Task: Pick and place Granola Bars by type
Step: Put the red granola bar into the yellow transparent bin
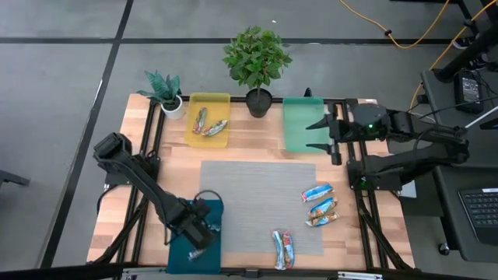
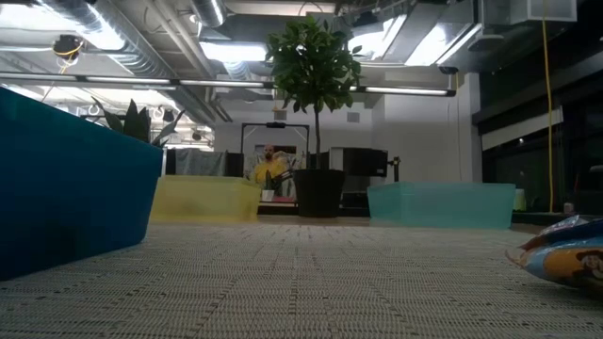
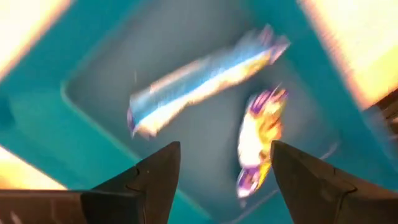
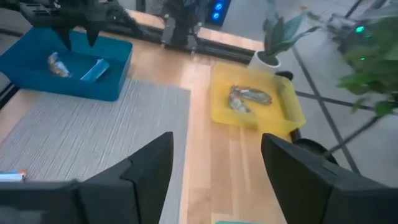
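Nearest the bench's front edge, the left gripper (image 1: 200, 241) hangs over the blue tray (image 1: 214, 208), jaws spread wide and holding nothing; two granola bars (image 3: 205, 78) lie in the tray beneath it. On the grey mat (image 1: 249, 194), two bars (image 1: 283, 249) lie at the front and three more (image 1: 320, 204) toward the right. Farther back, the yellow tray (image 1: 220, 99) holds two bars, and the right gripper (image 1: 317, 134), jaws wide and empty, waits over the green tray (image 1: 299, 109).
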{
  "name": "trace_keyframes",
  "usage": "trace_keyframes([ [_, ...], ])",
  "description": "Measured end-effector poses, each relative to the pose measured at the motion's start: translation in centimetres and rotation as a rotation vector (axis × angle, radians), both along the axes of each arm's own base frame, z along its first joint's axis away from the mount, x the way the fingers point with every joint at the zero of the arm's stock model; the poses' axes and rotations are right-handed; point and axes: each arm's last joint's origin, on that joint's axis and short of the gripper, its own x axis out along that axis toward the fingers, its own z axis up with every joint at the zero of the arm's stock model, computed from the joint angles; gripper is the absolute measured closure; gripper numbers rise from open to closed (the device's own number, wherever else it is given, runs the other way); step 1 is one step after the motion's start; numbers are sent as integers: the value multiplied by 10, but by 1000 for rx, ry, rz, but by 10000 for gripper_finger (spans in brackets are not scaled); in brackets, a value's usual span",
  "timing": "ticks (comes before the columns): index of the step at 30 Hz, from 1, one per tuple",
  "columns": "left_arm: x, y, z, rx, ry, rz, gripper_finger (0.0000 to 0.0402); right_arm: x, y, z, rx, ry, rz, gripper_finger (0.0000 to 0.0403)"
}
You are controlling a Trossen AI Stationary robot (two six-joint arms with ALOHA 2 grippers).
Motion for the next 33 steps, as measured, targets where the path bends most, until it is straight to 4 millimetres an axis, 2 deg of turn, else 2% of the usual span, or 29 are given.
trace_keyframes([
  [9,-18,35,64,298,-472,65,182,-36,1,8,30,-45,-62,157],
  [16,-28,60,96,677,-726,81,189,-54,1,-4,113,86,-110,157],
  [21,-28,77,106,884,-722,30,186,-63,4,-17,214,257,-86,157],
  [28,-22,99,107,976,-619,-5,185,-67,8,-26,340,379,-42,157],
  [30,-21,104,106,987,-589,-9,185,-64,9,-35,378,421,-13,157],
  [33,-22,111,104,1007,-541,-18,185,-57,14,-57,437,521,27,157],
])
